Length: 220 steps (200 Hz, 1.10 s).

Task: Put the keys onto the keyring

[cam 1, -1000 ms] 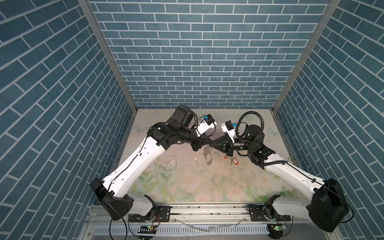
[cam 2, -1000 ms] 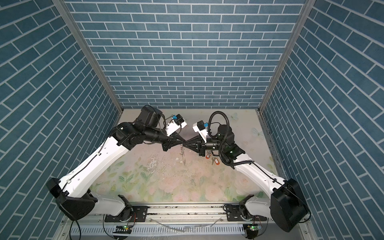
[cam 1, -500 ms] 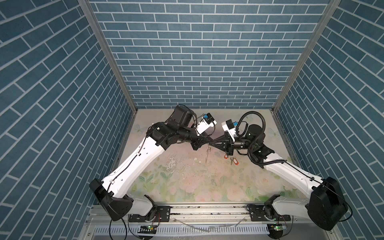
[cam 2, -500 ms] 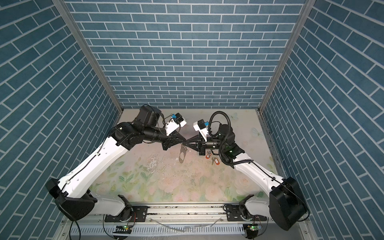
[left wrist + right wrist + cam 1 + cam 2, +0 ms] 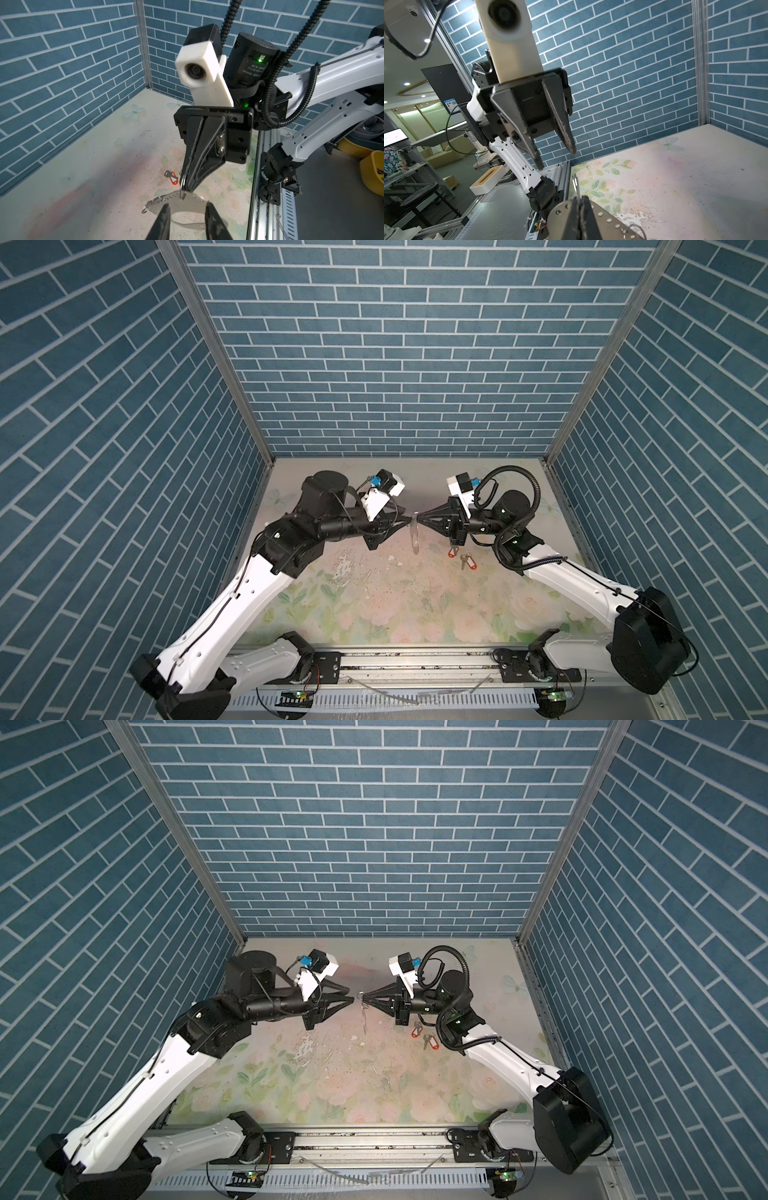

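Keys: two; keyring: one

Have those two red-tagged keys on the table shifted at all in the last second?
No. The keys lie just where they were on the floral mat, the same gap from the rail along its right edge.

You have two keys, one keyring and two robot arms; each key carries one red tag.
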Each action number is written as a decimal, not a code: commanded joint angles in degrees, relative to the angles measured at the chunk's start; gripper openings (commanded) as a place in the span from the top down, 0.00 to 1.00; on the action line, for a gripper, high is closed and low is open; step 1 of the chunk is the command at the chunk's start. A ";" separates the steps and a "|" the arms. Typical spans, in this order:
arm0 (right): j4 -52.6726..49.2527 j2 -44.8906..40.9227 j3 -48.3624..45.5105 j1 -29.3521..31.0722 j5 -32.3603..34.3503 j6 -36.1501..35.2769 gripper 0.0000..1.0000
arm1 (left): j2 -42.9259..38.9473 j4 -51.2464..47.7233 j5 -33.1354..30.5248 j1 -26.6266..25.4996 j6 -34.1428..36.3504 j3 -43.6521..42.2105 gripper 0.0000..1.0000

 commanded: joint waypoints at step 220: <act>33.43 9.06 0.98 -0.24 -1.01 25.01 1.00 | -0.10 35.90 4.92 0.69 -10.27 -16.21 0.87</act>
